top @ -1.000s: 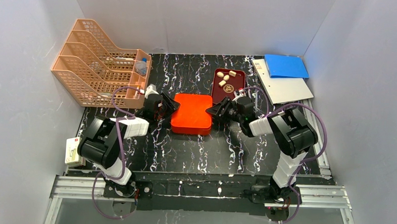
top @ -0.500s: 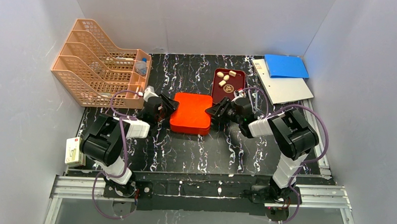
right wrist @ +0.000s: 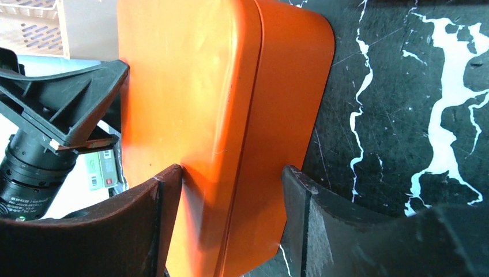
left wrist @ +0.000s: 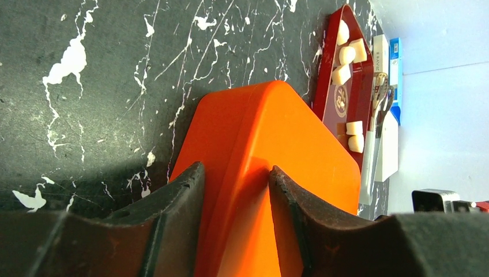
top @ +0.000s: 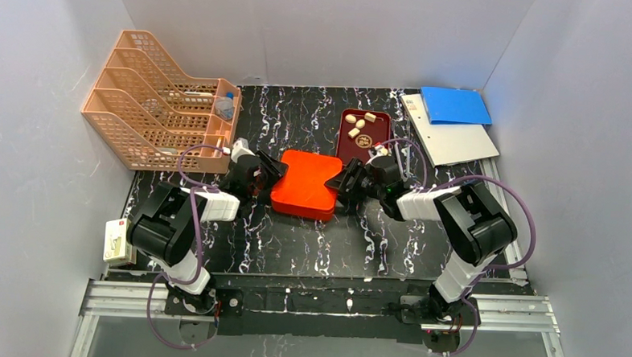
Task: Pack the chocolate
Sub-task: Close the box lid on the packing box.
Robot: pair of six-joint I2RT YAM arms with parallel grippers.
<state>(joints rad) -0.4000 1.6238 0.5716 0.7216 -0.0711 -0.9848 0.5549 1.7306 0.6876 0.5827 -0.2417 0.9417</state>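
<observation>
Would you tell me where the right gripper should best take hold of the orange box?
Grip the box at the middle of its right edge, coming in from the right with jaws above and below: it is thick, but wider than it is tall, and the left gripper pinches the opposite edge.

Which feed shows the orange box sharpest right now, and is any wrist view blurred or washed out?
Top external: even light, orange box sharp. Left wrist: pincer fingers dark and soft, chocolate in the dark red tray crisp. Right wrist: soft sheen on the box, background at left washed out.
</observation>
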